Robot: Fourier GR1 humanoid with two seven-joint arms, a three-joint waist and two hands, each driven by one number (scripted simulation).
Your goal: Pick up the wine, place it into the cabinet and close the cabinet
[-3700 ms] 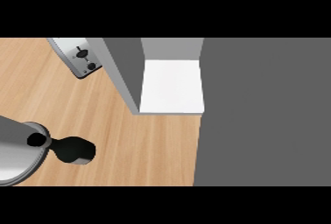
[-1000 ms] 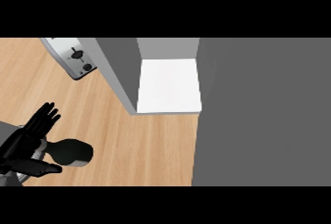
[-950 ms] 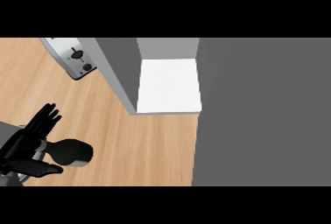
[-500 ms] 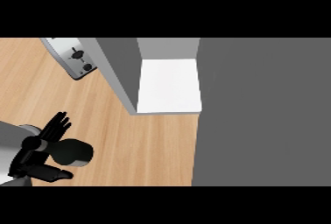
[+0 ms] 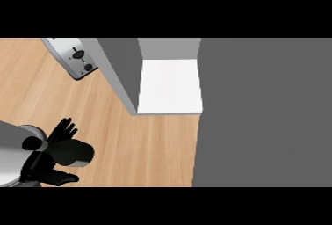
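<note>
The wine bottle (image 5: 76,154) stands on the wooden counter (image 5: 142,145) at the lower left, seen from above as a dark round top. My left hand (image 5: 47,158) is against its left side, with straight fingers (image 5: 63,129) pointing up past it and the thumb (image 5: 62,178) sticking out below it. The hand is open, not curled round the bottle. The open cabinet shows a white shelf (image 5: 170,85) up and to the right of the bottle. My right hand is out of sight.
A silver toaster (image 5: 74,57) sits at the top left beside the cabinet's grey side wall (image 5: 123,70). A large grey panel (image 5: 266,110) fills the right of the view, ending the counter there.
My left hand has come down and to the right, from beside the bottle to right against it, and more of the grey forearm shows. The bottle has not moved.
</note>
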